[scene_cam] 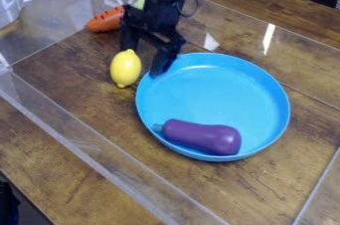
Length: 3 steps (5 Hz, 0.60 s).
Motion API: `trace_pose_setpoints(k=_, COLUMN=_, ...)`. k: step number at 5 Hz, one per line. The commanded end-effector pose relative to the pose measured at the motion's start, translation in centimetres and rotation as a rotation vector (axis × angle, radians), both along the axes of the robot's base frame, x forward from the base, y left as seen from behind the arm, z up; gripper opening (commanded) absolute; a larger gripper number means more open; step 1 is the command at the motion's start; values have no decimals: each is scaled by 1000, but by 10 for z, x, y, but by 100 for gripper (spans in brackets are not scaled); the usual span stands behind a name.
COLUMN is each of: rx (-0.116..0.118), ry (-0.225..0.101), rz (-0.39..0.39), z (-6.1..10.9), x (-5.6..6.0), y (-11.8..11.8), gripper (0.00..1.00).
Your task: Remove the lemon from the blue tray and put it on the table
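Note:
The lemon (125, 68) lies on the table (60, 95), just off the left rim of the blue tray (233, 90) and not inside it. My gripper (146, 54) hangs over the tray's upper-left rim, up and to the right of the lemon. It is open, pointing steeply down, with nothing between its black fingers (162, 63). The lemon looks free of both fingers.
A purple eggplant (202, 136) lies in the front part of the tray. An orange carrot (106, 21) lies on the table behind the gripper, partly hidden by the arm. Clear plastic walls (54, 15) run along the table's left and front sides.

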<state>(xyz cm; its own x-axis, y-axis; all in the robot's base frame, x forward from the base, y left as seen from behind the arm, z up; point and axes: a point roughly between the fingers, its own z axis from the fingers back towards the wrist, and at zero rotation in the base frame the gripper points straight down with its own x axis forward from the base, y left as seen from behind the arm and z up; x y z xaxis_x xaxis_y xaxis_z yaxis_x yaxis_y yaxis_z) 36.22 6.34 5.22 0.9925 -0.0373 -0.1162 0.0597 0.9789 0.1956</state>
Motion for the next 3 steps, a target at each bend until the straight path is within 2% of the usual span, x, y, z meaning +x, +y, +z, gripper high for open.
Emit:
trace_pose_setpoints(k=1, rx=12, ry=-79, rz=-5, z=42, x=5, y=-11, gripper=100)
trace_pose_setpoints(k=2, rx=16, ry=-71, rz=7, z=36, x=5, y=-18, gripper=100)
trace_pose_setpoints(k=3, rx=22, ry=-65, rz=8, z=27, x=11, y=-9, gripper=100)
